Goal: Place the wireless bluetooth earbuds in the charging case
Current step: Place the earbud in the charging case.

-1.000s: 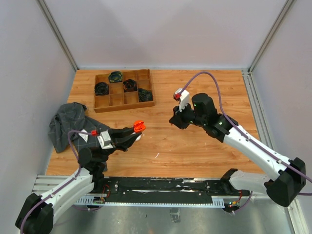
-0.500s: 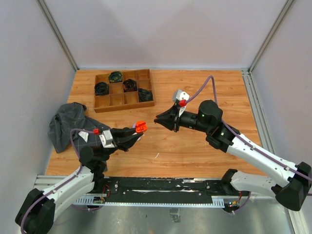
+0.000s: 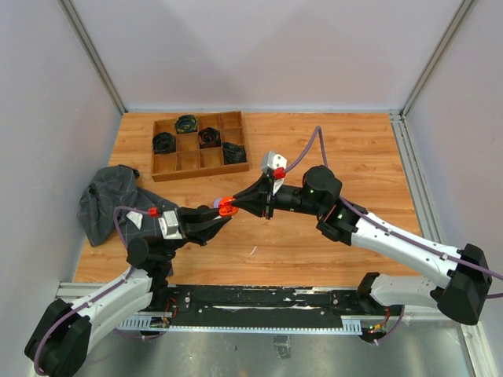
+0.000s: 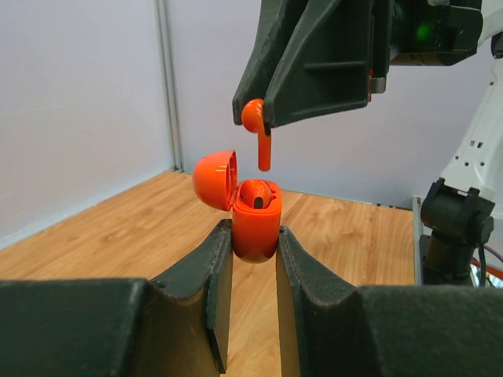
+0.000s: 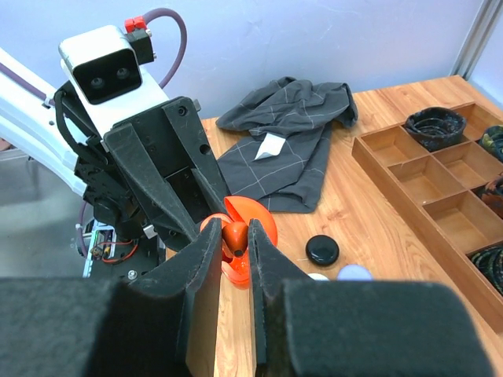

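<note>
My left gripper (image 4: 253, 237) is shut on the orange-red charging case (image 4: 255, 229) and holds it upright above the table, lid (image 4: 214, 179) flipped open to the left. An orange piece with a dark tip sits in the case's well (image 4: 259, 196). My right gripper (image 5: 236, 236) is shut on an orange-red earbud (image 4: 259, 135), head between the fingers, stem pointing down. The stem hangs just above the case's opening without touching it. In the top view the two grippers meet tip to tip, left gripper (image 3: 220, 214) and right gripper (image 3: 240, 206), at the case (image 3: 226, 206).
A wooden divided tray (image 3: 200, 167) holding dark rolled items stands at the back left. A grey checked cloth (image 3: 110, 200) lies at the left edge. A black puck (image 5: 322, 250), a white one (image 5: 318, 276) and a lavender one (image 5: 355, 272) lie on the table under the grippers.
My right arm has swung left and stretched out, bringing the earbud from mid-table to just above the open case. The left gripper has stayed nearly still with the case.
</note>
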`<action>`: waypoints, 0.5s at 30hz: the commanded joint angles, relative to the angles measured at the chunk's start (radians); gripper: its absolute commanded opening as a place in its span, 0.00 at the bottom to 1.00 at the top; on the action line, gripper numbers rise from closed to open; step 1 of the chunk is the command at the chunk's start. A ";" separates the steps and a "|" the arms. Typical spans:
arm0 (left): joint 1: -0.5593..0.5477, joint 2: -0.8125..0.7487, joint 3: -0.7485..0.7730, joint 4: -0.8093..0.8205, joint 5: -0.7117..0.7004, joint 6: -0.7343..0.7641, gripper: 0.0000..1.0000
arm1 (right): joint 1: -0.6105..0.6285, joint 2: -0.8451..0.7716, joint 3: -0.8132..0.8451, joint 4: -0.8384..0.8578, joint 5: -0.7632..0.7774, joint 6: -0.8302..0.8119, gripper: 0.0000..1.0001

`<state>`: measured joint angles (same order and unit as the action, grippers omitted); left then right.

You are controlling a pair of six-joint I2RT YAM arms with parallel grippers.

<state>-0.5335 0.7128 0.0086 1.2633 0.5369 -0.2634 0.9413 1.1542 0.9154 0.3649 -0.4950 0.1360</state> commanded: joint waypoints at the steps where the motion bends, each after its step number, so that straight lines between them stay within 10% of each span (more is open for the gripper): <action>1: -0.005 -0.002 -0.016 0.062 0.012 -0.013 0.00 | 0.024 0.013 -0.002 0.059 -0.017 0.019 0.09; 15: -0.005 -0.010 -0.019 0.083 -0.009 -0.031 0.00 | 0.035 0.044 -0.007 0.062 -0.064 0.040 0.10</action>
<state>-0.5335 0.7116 0.0086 1.2942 0.5358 -0.2863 0.9524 1.1923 0.9150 0.3756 -0.5308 0.1619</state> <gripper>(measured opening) 0.276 0.165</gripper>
